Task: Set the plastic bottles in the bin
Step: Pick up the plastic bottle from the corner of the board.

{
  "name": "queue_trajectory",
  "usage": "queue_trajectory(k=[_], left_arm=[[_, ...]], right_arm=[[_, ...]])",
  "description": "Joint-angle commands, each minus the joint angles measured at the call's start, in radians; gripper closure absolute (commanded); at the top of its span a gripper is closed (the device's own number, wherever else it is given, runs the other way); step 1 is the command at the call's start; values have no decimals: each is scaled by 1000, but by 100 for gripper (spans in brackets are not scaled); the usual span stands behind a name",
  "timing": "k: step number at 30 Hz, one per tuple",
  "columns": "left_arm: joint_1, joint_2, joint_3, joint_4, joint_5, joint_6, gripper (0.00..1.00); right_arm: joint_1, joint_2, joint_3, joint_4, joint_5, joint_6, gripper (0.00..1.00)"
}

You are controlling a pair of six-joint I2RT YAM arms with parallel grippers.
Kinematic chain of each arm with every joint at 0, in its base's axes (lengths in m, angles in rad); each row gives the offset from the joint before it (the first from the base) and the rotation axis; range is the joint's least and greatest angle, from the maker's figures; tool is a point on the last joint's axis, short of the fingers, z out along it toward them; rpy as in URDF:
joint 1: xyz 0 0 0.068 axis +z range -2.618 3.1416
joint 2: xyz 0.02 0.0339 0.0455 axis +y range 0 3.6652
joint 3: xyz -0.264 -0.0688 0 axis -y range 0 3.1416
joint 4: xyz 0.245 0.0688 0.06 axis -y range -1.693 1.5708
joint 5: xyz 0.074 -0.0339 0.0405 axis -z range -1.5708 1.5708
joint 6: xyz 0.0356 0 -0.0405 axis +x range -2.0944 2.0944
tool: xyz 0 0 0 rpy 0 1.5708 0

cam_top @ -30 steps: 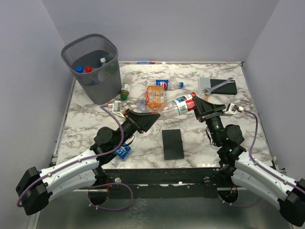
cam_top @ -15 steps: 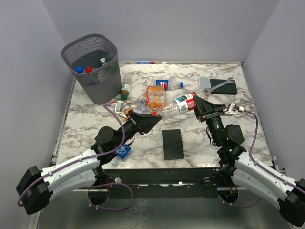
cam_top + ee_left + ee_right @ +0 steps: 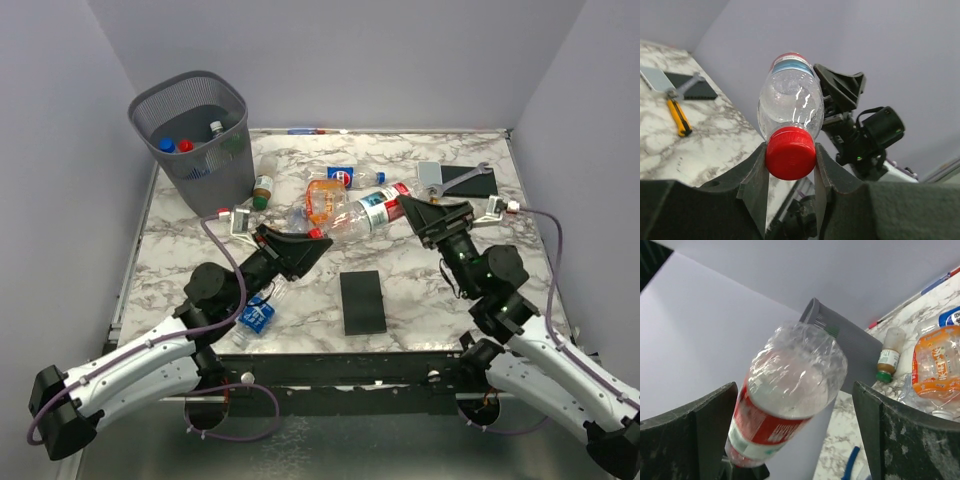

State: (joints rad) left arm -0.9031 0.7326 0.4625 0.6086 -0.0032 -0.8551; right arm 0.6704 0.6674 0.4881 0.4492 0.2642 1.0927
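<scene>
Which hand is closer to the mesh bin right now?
Left. The left hand, gripping the clear bottle by its cap, sits just near-right of the mesh bin; the right hand is farther right, at the bottle's base.

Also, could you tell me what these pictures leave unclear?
- Top view: the mesh wall of the bin hides most of the bottles inside; their count is unclear.
- Top view: the left arm covers part of a blue-labelled bottle.
- Right wrist view: the held bottle hides its own red cap.

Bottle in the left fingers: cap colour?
Red cap on the clear bottle, best in the left wrist view.
</scene>
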Motion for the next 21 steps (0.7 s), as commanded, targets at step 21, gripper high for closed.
queue_trajectory(k=[21], left_arm=[[2, 286, 681, -1126, 736, 908, 100]], right_arm=[[-5, -35, 657, -997, -595, -870, 1]])
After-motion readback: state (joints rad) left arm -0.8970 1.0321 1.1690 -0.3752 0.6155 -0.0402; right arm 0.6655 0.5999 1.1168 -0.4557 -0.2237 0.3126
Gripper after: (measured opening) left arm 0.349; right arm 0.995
